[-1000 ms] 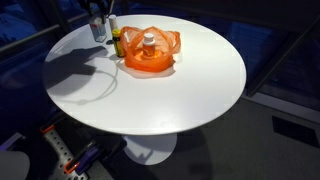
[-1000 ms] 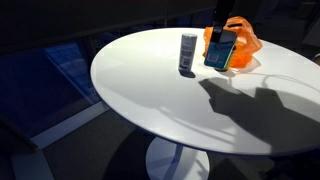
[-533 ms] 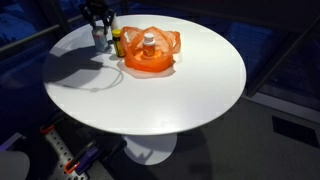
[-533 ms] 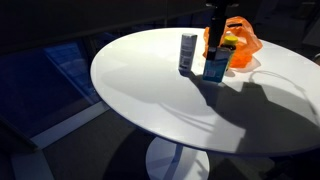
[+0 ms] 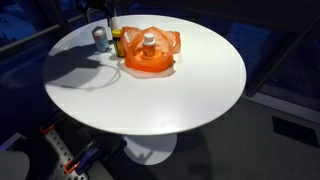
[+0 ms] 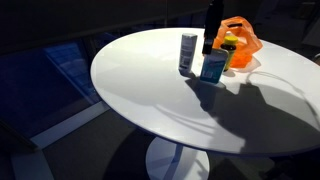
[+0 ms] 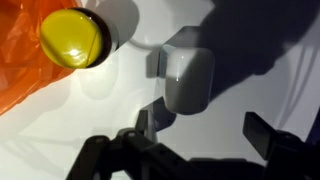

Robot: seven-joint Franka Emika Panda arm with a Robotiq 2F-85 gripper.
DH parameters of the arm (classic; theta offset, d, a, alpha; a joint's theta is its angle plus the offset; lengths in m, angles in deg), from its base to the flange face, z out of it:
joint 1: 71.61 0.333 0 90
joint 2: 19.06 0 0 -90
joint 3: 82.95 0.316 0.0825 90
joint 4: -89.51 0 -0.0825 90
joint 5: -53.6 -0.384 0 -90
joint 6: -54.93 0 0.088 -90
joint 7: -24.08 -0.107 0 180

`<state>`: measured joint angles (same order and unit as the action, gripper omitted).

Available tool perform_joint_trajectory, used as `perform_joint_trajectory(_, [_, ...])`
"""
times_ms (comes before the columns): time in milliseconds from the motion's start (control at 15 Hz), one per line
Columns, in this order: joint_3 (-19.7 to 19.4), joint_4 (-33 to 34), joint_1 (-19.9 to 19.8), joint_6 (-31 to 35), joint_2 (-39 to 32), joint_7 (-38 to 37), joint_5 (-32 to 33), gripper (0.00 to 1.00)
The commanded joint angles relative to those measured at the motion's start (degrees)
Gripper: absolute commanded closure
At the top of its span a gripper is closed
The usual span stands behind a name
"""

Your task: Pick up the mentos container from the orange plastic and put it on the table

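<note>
Since the mentos container [image 6: 212,68], held aloft a second ago, now stands on the table [image 6: 140,100] beside the orange plastic [image 6: 245,38], we see the gripper [image 7: 203,130] spread open above it and judge placement done.

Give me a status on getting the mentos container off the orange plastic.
Done: the mentos container stands upright on the table, off the orange plastic. In hand: nothing; the gripper hangs open above it, jaws clear of it. Left: probably only pulling the arm away.
</note>
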<state>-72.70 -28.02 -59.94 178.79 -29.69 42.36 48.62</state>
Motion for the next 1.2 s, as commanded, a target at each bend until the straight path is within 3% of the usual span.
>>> perform_joint_trajectory(0, [0.41,0.6,-1.05,-1.81,4.0,-1.99,-0.4,0.0])
perform_joint_trajectory(533, [-2.63,0.17,-3.65,-2.93,10.57,-8.81,3.55,0.0])
perform_joint_trajectory(1133, [-6.86,-1.66,-7.6,-15.74,19.92,-7.45,1.79,0.0])
